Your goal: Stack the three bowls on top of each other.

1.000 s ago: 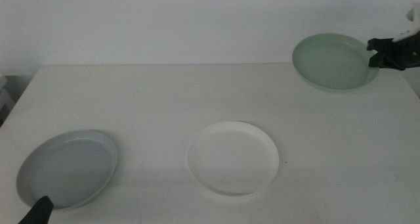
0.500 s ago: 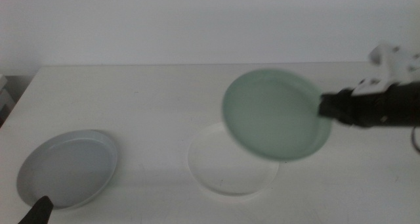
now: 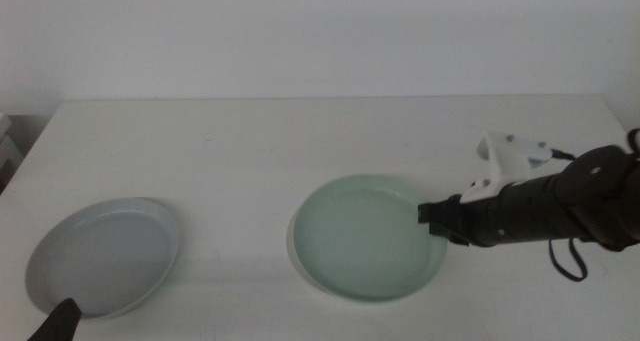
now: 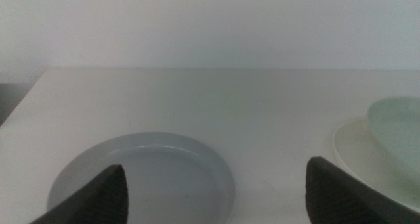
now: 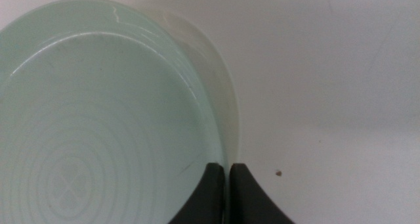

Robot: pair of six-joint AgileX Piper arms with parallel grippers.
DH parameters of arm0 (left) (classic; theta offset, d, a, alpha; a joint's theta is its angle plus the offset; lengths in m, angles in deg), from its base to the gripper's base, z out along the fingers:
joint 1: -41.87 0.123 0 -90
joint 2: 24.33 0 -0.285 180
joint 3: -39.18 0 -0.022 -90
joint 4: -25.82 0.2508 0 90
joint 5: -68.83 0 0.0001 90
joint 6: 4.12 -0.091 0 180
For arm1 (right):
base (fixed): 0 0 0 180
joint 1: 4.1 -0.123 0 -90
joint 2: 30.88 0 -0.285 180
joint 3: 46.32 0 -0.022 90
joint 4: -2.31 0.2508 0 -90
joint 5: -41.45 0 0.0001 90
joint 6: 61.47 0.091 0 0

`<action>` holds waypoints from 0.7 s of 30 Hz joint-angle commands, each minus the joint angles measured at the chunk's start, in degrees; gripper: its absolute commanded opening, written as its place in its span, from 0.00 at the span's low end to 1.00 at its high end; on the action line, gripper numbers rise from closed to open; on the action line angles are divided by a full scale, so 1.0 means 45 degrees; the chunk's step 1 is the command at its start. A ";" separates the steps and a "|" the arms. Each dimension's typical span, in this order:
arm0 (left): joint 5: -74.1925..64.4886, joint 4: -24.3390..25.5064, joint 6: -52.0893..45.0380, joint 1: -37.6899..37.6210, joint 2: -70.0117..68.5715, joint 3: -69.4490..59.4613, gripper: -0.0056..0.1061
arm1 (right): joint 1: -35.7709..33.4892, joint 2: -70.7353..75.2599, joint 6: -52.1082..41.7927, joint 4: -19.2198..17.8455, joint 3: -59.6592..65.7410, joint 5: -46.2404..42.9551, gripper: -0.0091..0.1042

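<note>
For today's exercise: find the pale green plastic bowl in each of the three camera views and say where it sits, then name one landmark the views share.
Middle view: the pale green plastic bowl lies centre-right, over the white plastic bowl, its rim pinched by the right gripper.
Left wrist view: only its edge shows, at the right border.
Right wrist view: it fills the left side.
Shared landmark: the white bowl's rim beneath it.

Smooth, faintly glossy plastic pale green bowl [image 3: 365, 236], matt white table [image 3: 300, 151], matt dark claw [image 5: 224, 184].
</note>
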 commanded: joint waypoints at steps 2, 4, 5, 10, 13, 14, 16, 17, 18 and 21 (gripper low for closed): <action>0.0961 -0.0123 0.0103 -0.0081 -0.0164 0.0081 0.87 | -0.0285 0.0039 -0.0717 0.0287 -0.0325 -0.0705 0.07; 0.0961 -0.0123 0.0103 -0.0081 -0.0164 0.0081 0.87 | -0.0412 -0.0159 -0.0808 0.0300 -0.0336 -0.1034 0.07; 0.0961 -0.0123 0.0103 -0.0081 -0.0164 0.0081 0.87 | -0.0483 -0.0236 -0.0795 0.0309 -0.0374 -0.1139 0.07; 0.0961 -0.0123 0.0103 -0.0081 -0.0164 0.0081 0.87 | -0.0601 -0.0286 -0.0900 0.0287 -0.0752 -0.1195 0.07; 0.0961 -0.0123 0.0103 -0.0081 -0.0164 0.0081 0.87 | -0.0602 -0.0286 -0.1020 0.0287 -0.1046 -0.1198 0.07; 0.0961 -0.0123 0.0103 -0.0081 -0.0164 0.0081 0.87 | -0.0602 -0.0286 -0.1020 0.0287 -0.1097 -0.1210 0.07; 0.0961 -0.0123 0.0103 -0.0081 -0.0164 0.0081 0.87 | -0.0602 -0.0312 -0.1020 0.0287 -0.1189 -0.1228 0.07; 0.0961 -0.0123 0.0103 -0.0081 -0.0164 0.0081 0.87 | -0.0602 -0.0345 -0.1020 0.0287 -0.1216 -0.1245 0.07; 0.0961 -0.0123 0.0103 -0.0081 -0.0164 0.0081 0.87 | -0.0602 -0.0400 -0.1035 0.0287 -0.1217 -0.1275 0.07; 0.0961 -0.0123 0.0103 -0.0081 -0.0164 0.0081 0.87 | -0.0602 -0.0613 -0.1134 0.0287 -0.1217 -0.1272 0.07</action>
